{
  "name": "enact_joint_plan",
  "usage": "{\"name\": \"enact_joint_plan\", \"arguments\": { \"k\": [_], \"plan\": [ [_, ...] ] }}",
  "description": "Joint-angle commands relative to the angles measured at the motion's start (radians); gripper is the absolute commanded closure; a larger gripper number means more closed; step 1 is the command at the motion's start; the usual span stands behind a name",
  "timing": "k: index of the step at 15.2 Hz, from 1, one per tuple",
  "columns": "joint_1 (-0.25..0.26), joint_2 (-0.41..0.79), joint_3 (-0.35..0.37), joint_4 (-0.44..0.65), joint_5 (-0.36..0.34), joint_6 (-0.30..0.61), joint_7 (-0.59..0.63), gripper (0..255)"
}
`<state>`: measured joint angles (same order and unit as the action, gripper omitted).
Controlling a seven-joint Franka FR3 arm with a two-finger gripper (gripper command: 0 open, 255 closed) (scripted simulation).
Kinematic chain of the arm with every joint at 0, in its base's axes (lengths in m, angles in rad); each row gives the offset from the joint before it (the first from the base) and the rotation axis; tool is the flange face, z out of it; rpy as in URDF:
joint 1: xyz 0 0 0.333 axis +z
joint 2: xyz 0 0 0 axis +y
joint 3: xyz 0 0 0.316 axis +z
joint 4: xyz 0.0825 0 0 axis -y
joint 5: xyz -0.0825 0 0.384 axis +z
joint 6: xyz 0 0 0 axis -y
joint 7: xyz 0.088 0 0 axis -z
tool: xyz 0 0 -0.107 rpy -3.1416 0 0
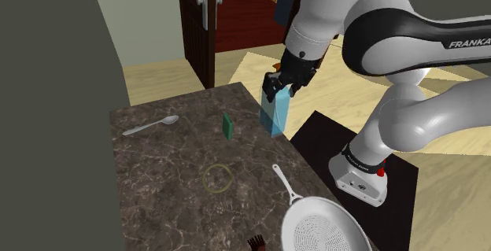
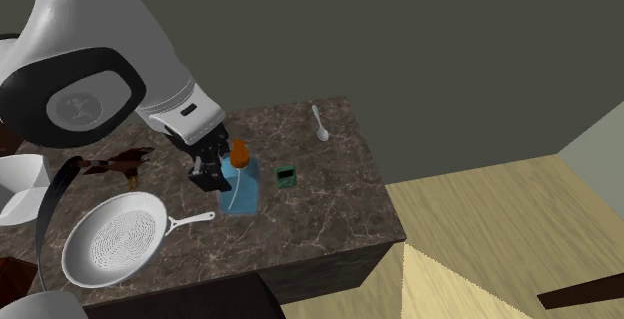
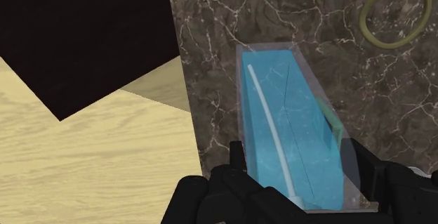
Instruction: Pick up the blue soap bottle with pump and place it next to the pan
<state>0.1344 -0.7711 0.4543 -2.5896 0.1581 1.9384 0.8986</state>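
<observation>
Shoulder view: gripper (image 1: 278,85) clamped on the blue soap bottle (image 1: 274,116) up top, guessing so it stays upright heading to the pan (image 1: 323,226).

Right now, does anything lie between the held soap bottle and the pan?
Nothing visible does. The pincer clasps the soap bottle; between it and the pan lies only the pan's own handle, pointing toward the bottle. The green block and ring lie aside.
</observation>
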Motion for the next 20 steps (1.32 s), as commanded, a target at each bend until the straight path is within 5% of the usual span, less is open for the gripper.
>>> {"name": "enact_joint_plan", "arguments": {
  "k": [1,20],
  "plan": [
    [0.003,0.002,0.007,-0.025,0.005,0.027,0.003,255],
    [0.002,0.118,0.097,-0.211,0.042,0.327,0.044,255]
  ]
}}
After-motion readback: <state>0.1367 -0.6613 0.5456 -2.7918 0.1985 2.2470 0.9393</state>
